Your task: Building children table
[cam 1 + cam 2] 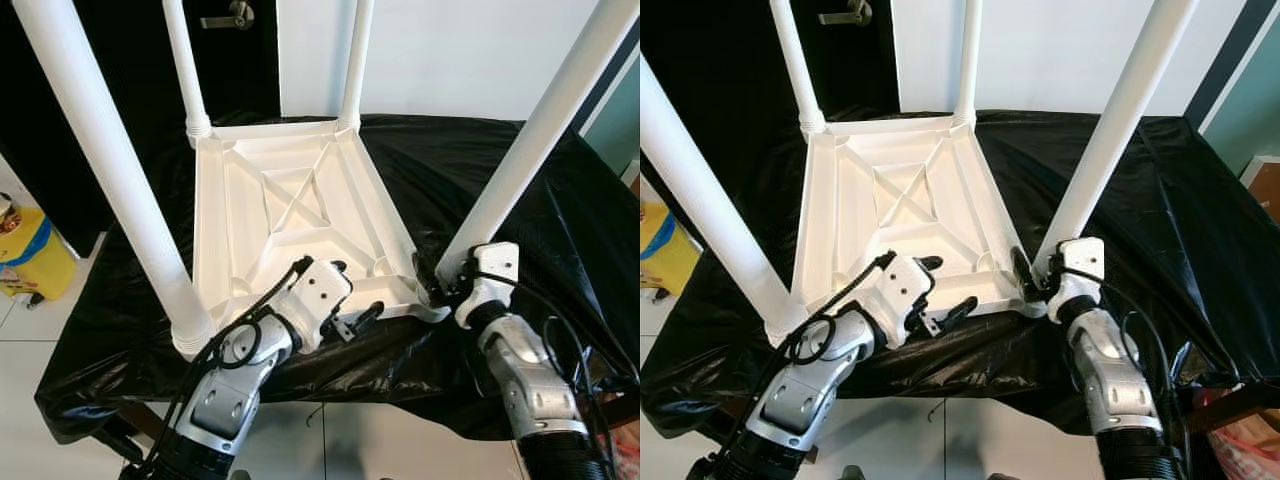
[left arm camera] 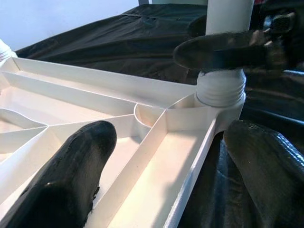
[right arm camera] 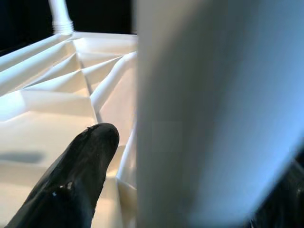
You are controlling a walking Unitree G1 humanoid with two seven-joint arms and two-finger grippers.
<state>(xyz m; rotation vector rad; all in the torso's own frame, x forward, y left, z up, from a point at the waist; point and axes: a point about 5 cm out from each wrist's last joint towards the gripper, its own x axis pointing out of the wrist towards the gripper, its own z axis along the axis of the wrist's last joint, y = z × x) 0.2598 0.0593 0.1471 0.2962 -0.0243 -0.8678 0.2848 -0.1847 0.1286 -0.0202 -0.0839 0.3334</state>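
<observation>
Right, the white children's table (image 1: pixel 300 215) lies upside down on the worktop (image 1: pixel 560 210), which is draped in black plastic sheeting (image 1: pixel 1160 190), its ribbed underside facing up and all four legs standing up out of the corners. Over at the near right corner, the right gripper (image 1: pixel 437 275) has its jaws open around the base of the near right leg (image 1: pixel 540 130), one black finger on the inner side and the leg pressed close against the wrist camera. The left gripper (image 1: pixel 935 290) sits at the near edge of the tabletop, jaws spread, one finger (image 2: pixel 71 175) resting over the ribbed underside and the other (image 2: pixel 266 166) outside the rim above the black sheeting. Near left leg (image 1: pixel 110 170) is seated in its socket, the two far legs likewise. A yellow container (image 1: pixel 30 255) stands on the tiled floor (image 1: pixel 30 420) to the left.
</observation>
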